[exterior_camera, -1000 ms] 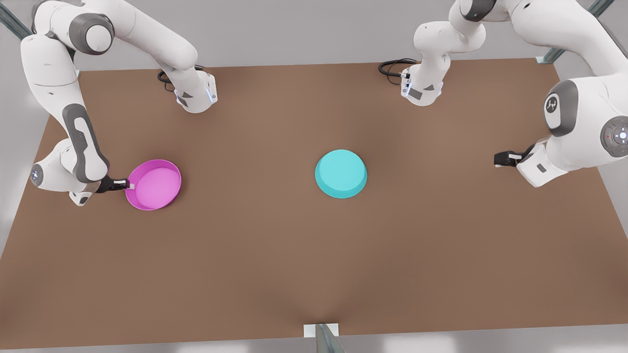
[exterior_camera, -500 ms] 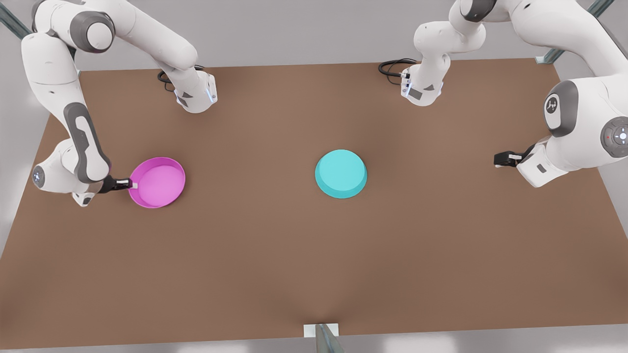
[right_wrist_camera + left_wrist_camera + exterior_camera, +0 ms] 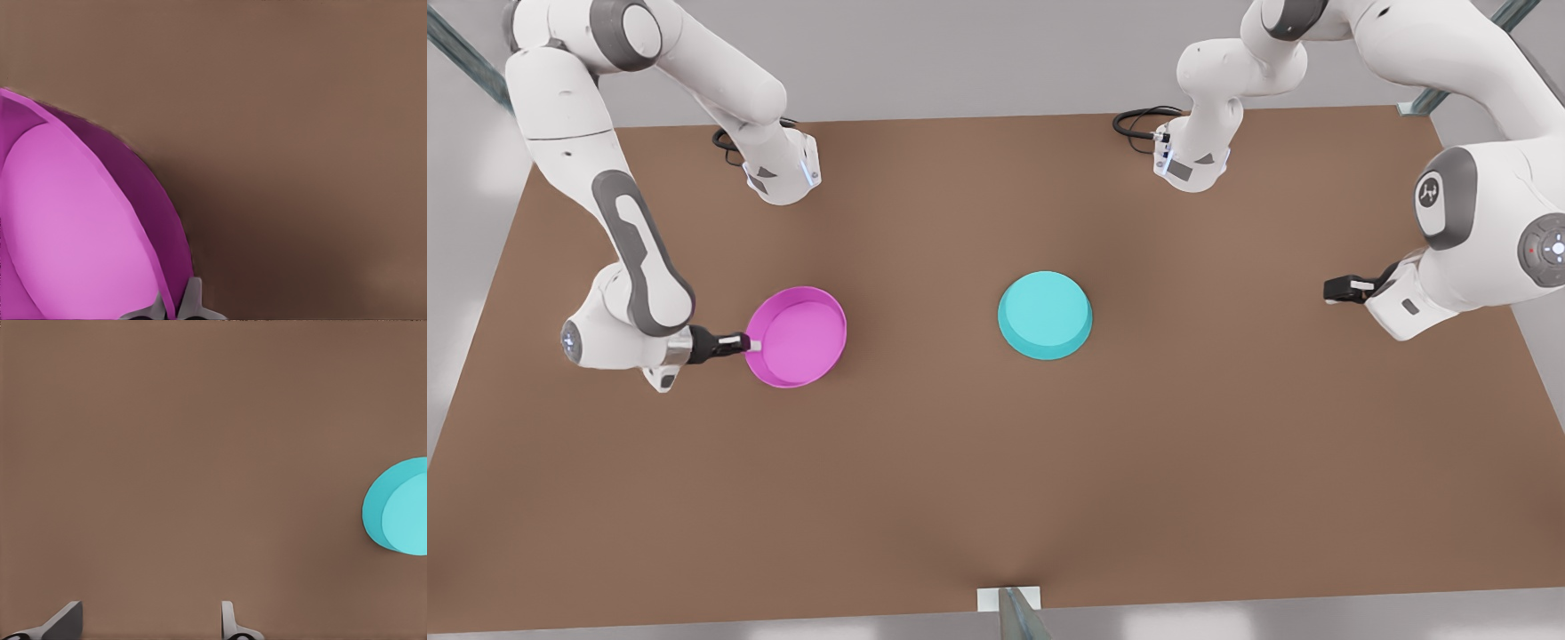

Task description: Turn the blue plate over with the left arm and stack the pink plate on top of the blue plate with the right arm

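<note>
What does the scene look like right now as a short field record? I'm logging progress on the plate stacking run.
blue plate: round turquoise plastic dish, upside down, flat underside up, mid-table
pink plate: round magenta plastic dish, rim up, toward the front view's left, apart from the blue plate
right end effector: shut on the pink plate's rim, seen in the right wrist view
left end effector: open, waiting at the front view's right, holding nothing
table: brown surface
stacking: not yet done

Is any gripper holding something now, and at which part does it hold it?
The right gripper holds the pink plate by its rim, one finger on each side. The left gripper is open and holds nothing.
</note>
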